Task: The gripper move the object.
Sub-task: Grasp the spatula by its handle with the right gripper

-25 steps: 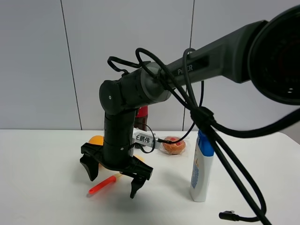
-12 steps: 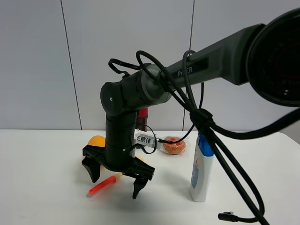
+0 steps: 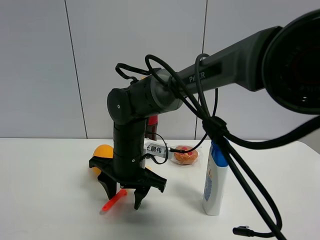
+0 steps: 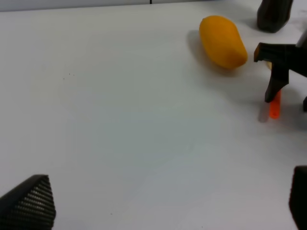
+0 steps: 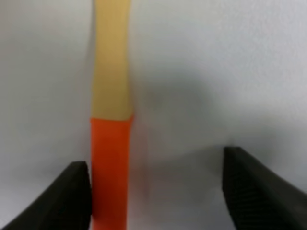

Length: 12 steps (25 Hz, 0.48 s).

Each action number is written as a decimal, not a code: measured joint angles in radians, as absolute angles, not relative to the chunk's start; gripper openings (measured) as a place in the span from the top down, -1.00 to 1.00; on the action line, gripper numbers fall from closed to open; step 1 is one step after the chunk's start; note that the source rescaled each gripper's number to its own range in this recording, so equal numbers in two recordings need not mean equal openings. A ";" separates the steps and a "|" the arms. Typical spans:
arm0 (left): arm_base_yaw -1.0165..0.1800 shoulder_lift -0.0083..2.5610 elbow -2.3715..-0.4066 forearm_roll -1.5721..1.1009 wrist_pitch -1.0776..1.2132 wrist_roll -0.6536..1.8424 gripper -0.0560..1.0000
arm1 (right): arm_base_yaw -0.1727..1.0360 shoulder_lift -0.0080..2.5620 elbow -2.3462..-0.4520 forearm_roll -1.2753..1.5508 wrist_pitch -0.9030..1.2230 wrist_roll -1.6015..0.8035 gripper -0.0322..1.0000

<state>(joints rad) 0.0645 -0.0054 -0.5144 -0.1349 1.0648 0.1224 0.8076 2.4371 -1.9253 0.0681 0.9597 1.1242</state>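
1 "PiPER" arm (image 3: 235, 57) above spatula (image 3: 114, 200)

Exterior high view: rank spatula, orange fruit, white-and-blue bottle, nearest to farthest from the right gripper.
1. Spatula: its red handle lies between the prongs of the right gripper.
2. Orange fruit: just behind the gripper, toward the left of the view.
3. White-and-blue bottle: standing upright, well off to the right.
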 joint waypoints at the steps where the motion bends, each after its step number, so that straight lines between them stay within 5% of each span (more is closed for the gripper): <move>1: 0.064 -0.005 -0.514 -0.135 1.065 0.122 -1.00 | 0.808 2.437 -1.925 0.068 0.960 1.120 -0.03; 7: 0.064 -0.005 -0.514 -0.135 1.065 0.122 -1.00 | 0.808 2.437 -1.925 0.066 0.960 1.111 0.12; 12: 0.064 -0.005 -0.514 -0.138 1.065 0.124 -1.00 | 0.808 2.437 -1.925 0.067 0.960 1.106 0.75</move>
